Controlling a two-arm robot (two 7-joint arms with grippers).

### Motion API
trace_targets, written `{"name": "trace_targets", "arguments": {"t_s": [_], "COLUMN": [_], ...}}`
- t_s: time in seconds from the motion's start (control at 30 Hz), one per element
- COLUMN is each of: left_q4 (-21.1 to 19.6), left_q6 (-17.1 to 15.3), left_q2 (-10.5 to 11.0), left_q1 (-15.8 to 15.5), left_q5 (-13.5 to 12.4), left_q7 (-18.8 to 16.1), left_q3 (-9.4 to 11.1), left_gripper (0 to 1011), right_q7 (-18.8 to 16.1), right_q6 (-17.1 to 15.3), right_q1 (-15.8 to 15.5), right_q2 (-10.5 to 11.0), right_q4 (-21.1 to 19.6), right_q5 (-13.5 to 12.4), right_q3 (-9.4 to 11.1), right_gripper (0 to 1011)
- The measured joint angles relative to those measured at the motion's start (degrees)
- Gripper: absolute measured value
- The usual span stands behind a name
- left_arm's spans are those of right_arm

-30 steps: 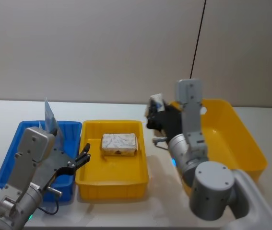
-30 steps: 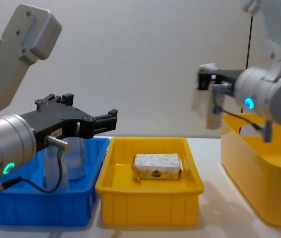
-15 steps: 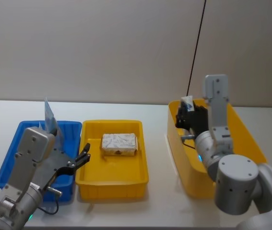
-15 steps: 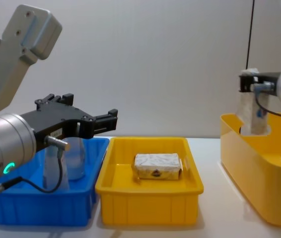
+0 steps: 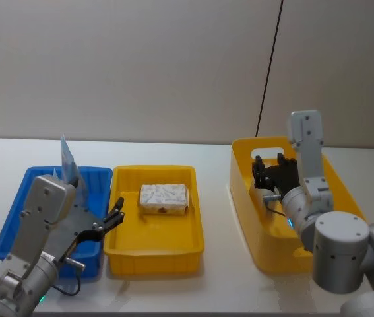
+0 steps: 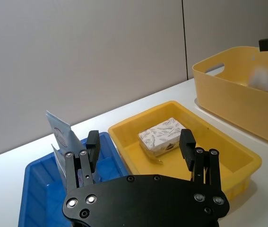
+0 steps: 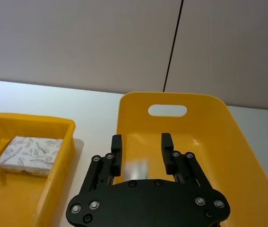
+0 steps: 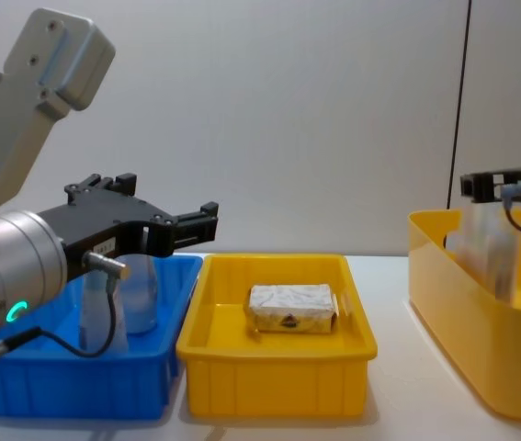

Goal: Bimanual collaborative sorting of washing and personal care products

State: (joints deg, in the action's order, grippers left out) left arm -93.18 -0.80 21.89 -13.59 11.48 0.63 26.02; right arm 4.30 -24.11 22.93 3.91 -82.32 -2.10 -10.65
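Observation:
My right gripper [image 5: 270,169] hovers open over the big yellow tub [image 5: 345,198]. In the right wrist view, the small white packet [image 7: 137,168] is a blur just below the open fingers [image 7: 116,149], loose inside the tub; the chest view shows it as a pale smear [image 8: 485,250] behind the tub wall. The white marbled block [image 5: 164,199] lies in the yellow tray [image 5: 154,249]. Pale-blue pointed pouches [image 5: 68,162] stand in the blue bin [image 5: 15,221]. My left gripper [image 5: 113,219] hangs open and holds nothing, above the seam between the blue bin and the yellow tray.
The three containers stand in a row on a white table, with a bare gap [image 5: 216,218] between the yellow tray and the tub. A black cable [image 5: 269,72] hangs down the grey wall behind the tub.
My right gripper carried the white packet rightward from beside the tub to above it, came lower, opened and let the packet go. The left arm has not moved.

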Motion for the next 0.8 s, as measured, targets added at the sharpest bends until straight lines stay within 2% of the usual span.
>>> {"name": "trace_targets", "arguments": {"t_s": [0.07, 0.1, 0.13, 0.3, 0.33, 0.37, 0.47, 0.57, 0.63, 0.8], "left_q4": [0.0, 0.0, 0.0, 0.0, 0.0, 0.0, 0.0, 0.0, 0.0, 0.0], "left_q6": [0.0, 0.0, 0.0, 0.0, 0.0, 0.0, 0.0, 0.0, 0.0, 0.0], "left_q2": [0.0, 0.0, 0.0, 0.0, 0.0, 0.0, 0.0, 0.0, 0.0, 0.0], "left_q1": [0.0, 0.0, 0.0, 0.0, 0.0, 0.0, 0.0, 0.0, 0.0, 0.0], "left_q5": [0.0, 0.0, 0.0, 0.0, 0.0, 0.0, 0.0, 0.0, 0.0, 0.0], "left_q7": [0.0, 0.0, 0.0, 0.0, 0.0, 0.0, 0.0, 0.0, 0.0, 0.0], "left_q3": [0.0, 0.0, 0.0, 0.0, 0.0, 0.0, 0.0, 0.0, 0.0, 0.0], "left_gripper": [1001, 1001, 1001, 1001, 1001, 1001, 1001, 1001, 1001, 1001], "right_q7": [-0.4, -0.5, -0.5, -1.1, -1.2, -1.3, -1.7, -2.4, -3.1, -4.3], "right_q6": [-0.3, -0.4, -0.5, -0.7, -0.7, -0.7, -0.3, 0.6, 1.5, 2.9], "right_q1": [0.1, 0.2, 0.2, 0.3, 0.3, 0.3, 0.1, -0.4, -0.8, -1.5], "right_q2": [0.2, 0.2, 0.3, 0.7, 0.7, 0.7, 0.9, 1.2, 1.4, 1.6], "right_q4": [0.2, 0.3, 0.4, 0.6, 0.5, 0.5, 0.1, -0.5, -1.1, -2.3], "right_q5": [0.0, 0.0, 0.0, 0.3, 0.4, 0.4, 0.6, 0.6, 0.5, 0.2], "right_q3": [0.1, 0.1, 0.1, 0.2, 0.2, 0.2, 0.2, 0.1, 0.1, 0.1], "right_gripper": [488, 545, 545, 751, 751, 797, 857, 968, 1004, 1004]}}
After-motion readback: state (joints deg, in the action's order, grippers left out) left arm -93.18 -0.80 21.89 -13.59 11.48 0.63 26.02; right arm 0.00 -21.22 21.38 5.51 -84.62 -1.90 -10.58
